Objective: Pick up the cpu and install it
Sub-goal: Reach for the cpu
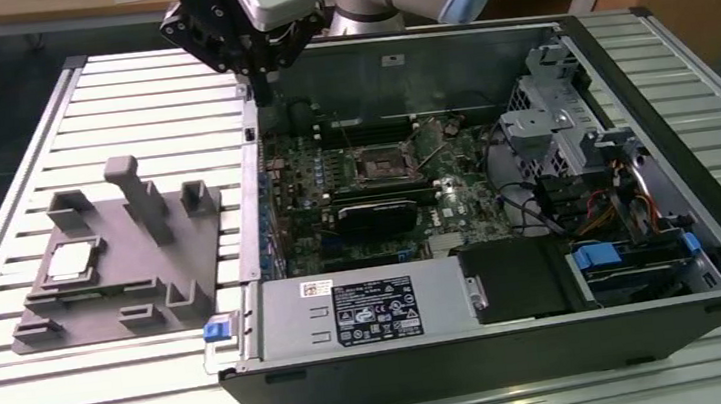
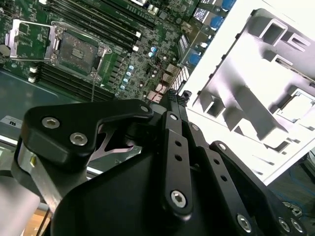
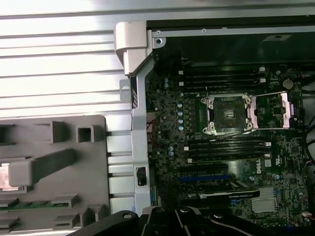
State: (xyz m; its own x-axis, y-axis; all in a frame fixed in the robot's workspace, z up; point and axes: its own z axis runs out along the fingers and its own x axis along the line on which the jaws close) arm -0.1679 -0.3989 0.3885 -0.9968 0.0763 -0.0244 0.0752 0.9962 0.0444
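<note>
Seemingly before the pick-up, the pincer (image 1: 264, 93) hangs clenched and empty over the edge of the computer case (image 1: 511, 352), well apart from the cpu (image 1: 72, 260) in its grey tray (image 1: 85, 323), so grasping calls for opening above it.

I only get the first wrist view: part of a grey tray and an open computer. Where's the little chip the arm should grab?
Observer: In the exterior view the cpu lies flat in a recess of the grey tray. The tray sits on the slatted table, on the exterior view's left of the computer case.
Operator: Is the arm holding anything?
Observer: No. The gripper hangs shut and empty above the case wall nearest the tray, well apart from the cpu.
Operator: What's past the circuit board?
Observer: On the exterior view's right, coloured cables run beside a metal drive cage.
</note>
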